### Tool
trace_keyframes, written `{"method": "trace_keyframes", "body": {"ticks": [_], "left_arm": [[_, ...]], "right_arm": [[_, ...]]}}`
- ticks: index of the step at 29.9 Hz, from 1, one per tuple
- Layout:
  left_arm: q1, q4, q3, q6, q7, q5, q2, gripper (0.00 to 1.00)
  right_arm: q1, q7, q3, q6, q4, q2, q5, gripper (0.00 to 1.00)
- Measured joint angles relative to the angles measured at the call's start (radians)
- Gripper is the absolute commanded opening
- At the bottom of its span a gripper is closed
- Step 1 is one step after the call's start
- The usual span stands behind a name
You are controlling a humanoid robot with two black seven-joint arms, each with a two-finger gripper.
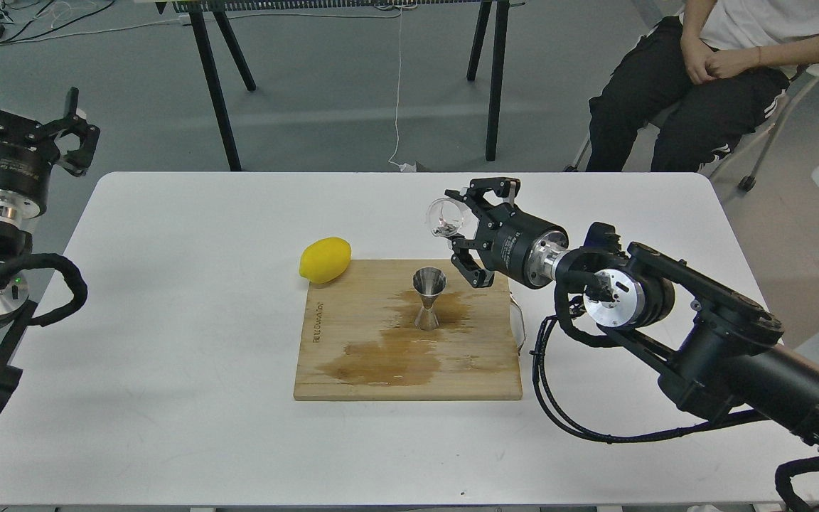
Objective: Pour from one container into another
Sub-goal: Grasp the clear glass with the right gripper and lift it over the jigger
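A steel hourglass jigger (429, 299) stands upright on the wooden cutting board (352, 370), in a wet brown stain. My right gripper (461, 220) is shut on the clear glass cup (444, 217), which is tipped on its side with its mouth facing left. The cup hangs above and slightly right of the jigger, apart from it. My left gripper (22, 121) is raised past the table's left edge, its fingers spread open and empty.
A yellow lemon (324, 259) lies on the white table (168, 320) touching the board's back left corner. A metal handle (520, 323) sticks out from the board's right side. A seated person (701, 78) and black table legs (214, 85) are beyond the far edge.
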Motion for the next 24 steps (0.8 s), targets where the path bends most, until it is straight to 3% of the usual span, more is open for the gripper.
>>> {"method": "trace_keyframes", "body": {"ticks": [16,24], "left_arm": [[0.000,0.000,0.000,-0.002,0.001,-0.001,0.006,1.00],[0.000,0.000,-0.012,-0.002,0.001,-0.002,0.006,1.00]], "right_arm": [[-0.018,0.002,-0.080,0.003,0.038,-0.031,-0.304,0.42],[-0.010,0.003,-0.088,0.000,0.036,-0.027,-0.353,0.42]]}}
